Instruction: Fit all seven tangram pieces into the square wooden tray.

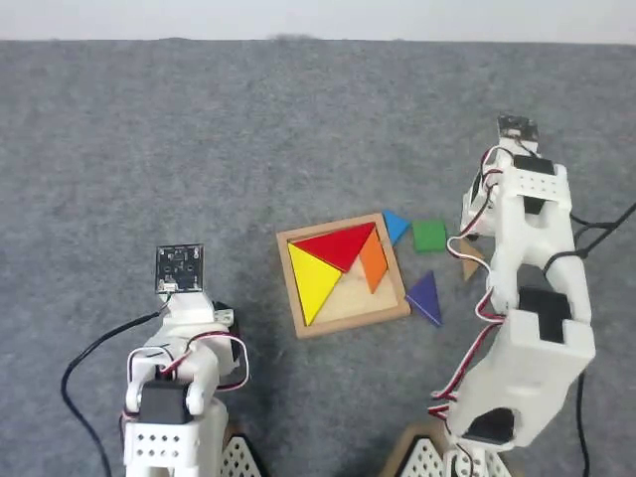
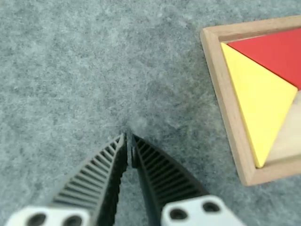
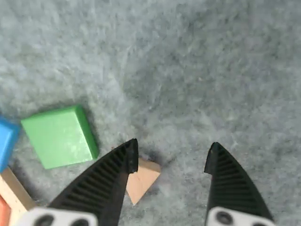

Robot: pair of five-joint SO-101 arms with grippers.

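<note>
The square wooden tray (image 1: 291, 290) lies mid-table and holds a red triangle (image 1: 336, 244), a yellow triangle (image 1: 312, 279) and an orange piece (image 1: 374, 261). Right of it on the felt lie a blue triangle (image 1: 396, 226), a green square (image 1: 429, 235), a purple triangle (image 1: 425, 296) and a small tan triangle (image 1: 470, 257) partly under the right arm. My right gripper (image 3: 171, 148) is open just above the tan triangle (image 3: 141, 179), one finger (image 3: 115, 174) covering its edge. My left gripper (image 2: 128, 137) is shut and holds nothing, on the felt left of the tray (image 2: 225, 108).
Grey felt covers the table. The green square (image 3: 59, 136) and blue triangle (image 3: 7, 141) lie close beside my right gripper. The left arm's base (image 1: 174, 417) sits at the near left, the right arm's body (image 1: 527, 328) at the near right.
</note>
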